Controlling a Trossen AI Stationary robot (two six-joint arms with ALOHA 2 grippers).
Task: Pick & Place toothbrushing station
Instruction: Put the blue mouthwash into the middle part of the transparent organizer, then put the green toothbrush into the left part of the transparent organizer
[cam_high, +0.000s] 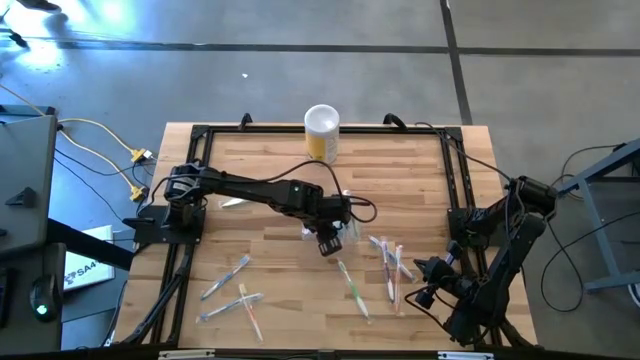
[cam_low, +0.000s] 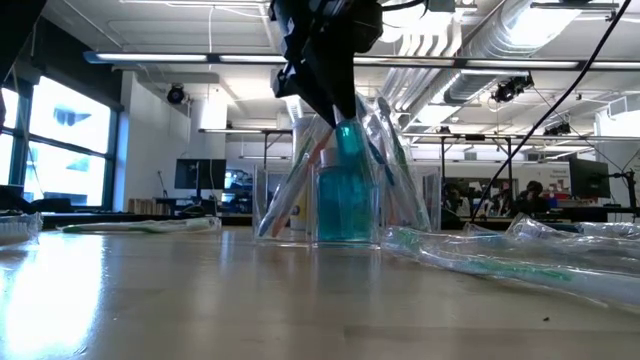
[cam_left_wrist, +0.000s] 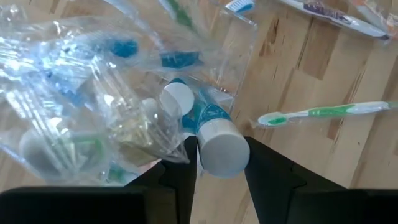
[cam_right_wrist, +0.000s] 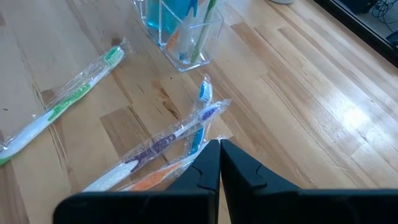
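You are working on a pale butcher-block table (cam_high: 280, 280) of glued wooden strips with a black metal frame around it. Near the table's middle stands the clear plastic holder (cam_low: 345, 205), a small square-walled box, glossy and see-through. It is crowded with wrapped toothbrushes (cam_low: 290, 195) that lean outward in crinkled clear film, and with teal tubes (cam_low: 345, 200) standing upright among them. Your left gripper (cam_left_wrist: 219, 163) sits directly over that holder, and its two dark fingers (cam_left_wrist: 270, 171) are closed on one teal tube (cam_left_wrist: 208, 124) just under its round white cap (cam_left_wrist: 222, 147), one finger pressed to each side. A second white cap (cam_left_wrist: 177, 99) shows just beside it, down in the holder. Loose toothbrushes in clear crackly sleeves lie flat on the wood. A green-and-white one (cam_left_wrist: 323, 113) lies near the holder, a fanned group (cam_high: 390, 262) lies toward the right arm's side, and another few (cam_high: 232, 292) lie toward the left front corner. A yellow canister (cam_high: 322, 133) with a white top stands at the table's far edge, well apart from the holder. Your right gripper (cam_right_wrist: 219, 163) waits at the right front of the table with its fingers pressed together on nothing, above purple, blue and orange wrapped brushes (cam_right_wrist: 168, 144).
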